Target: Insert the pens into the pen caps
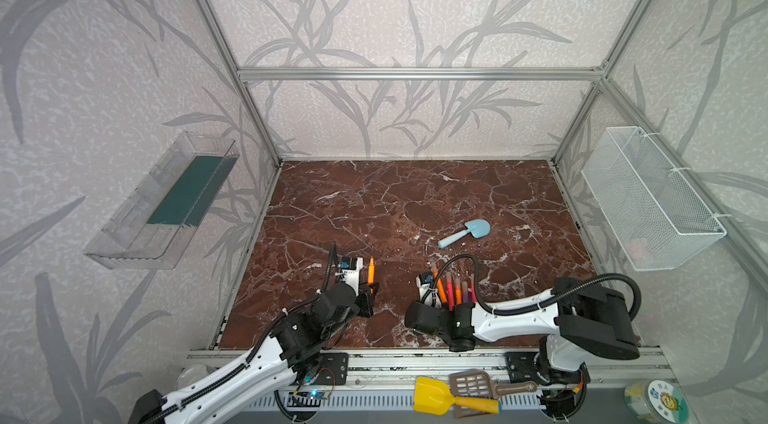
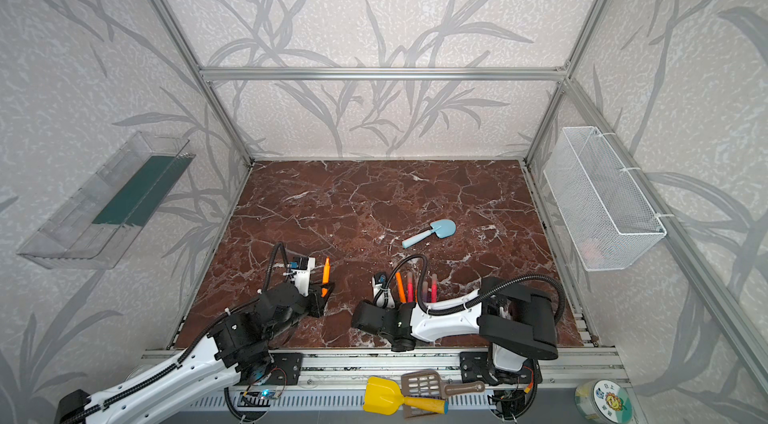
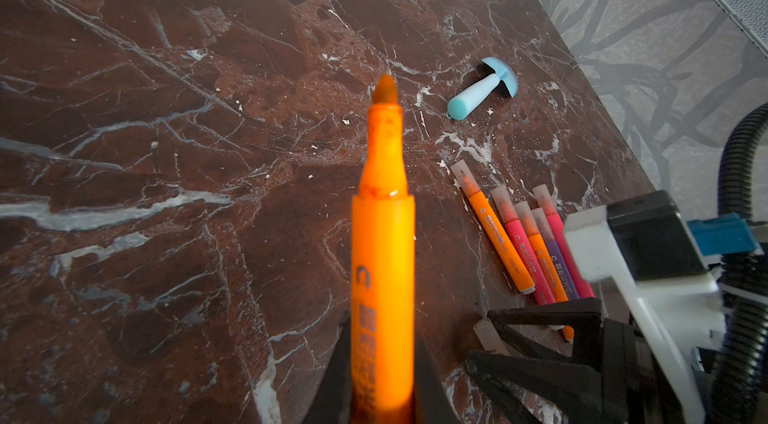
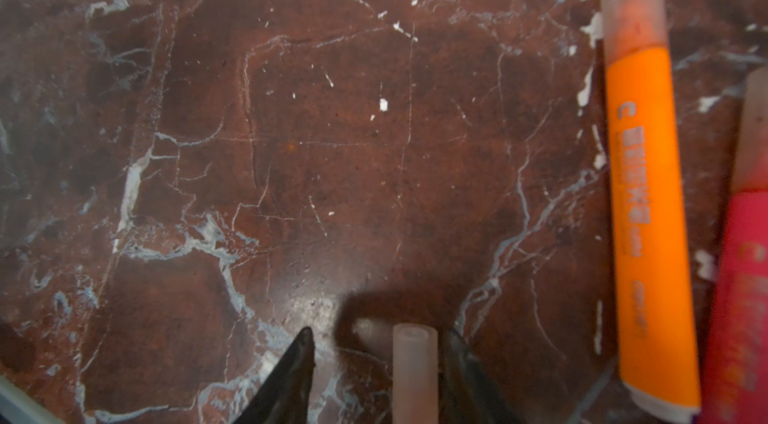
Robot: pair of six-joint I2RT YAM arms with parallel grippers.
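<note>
My left gripper (image 3: 382,330) is shut on an uncapped orange pen (image 3: 382,235), held above the table with its tip pointing away; both top views show that pen (image 1: 371,270) (image 2: 325,272). Several capped pens (image 3: 528,243) lie side by side on the marble table (image 1: 374,202), orange, pink and purple. Just left of them, my right gripper (image 4: 379,332) is low over the table. It stands open around a loose pale pen cap (image 4: 415,372). One finger is at the cap's side and the other is clearly apart. The left wrist view also shows that cap (image 3: 486,332).
A light-blue toy shovel (image 1: 465,233) lies behind the capped pens. A white mesh basket (image 1: 652,197) hangs on the right wall and a clear tray (image 1: 162,202) on the left wall. A yellow shovel (image 1: 436,395) and a brown scoop (image 1: 473,384) rest on the front rail.
</note>
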